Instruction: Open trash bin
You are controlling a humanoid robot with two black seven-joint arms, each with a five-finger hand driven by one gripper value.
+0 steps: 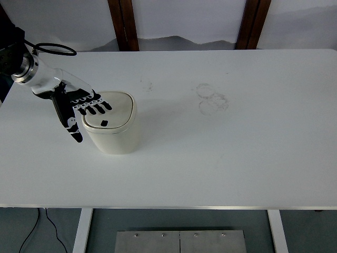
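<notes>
Head view, 1 item on the white table: small cream plastic trash bin with rounded-square lid, standing left of centre, lid down. Left hand: black fingers extended and relaxed, grasping nothing, their tips over the lid's far-left edge; thumb hanging beside the bin's left wall. Placement suggests a downward press on the lid to release it. Contact cannot be told. Right hand absent.
</notes>
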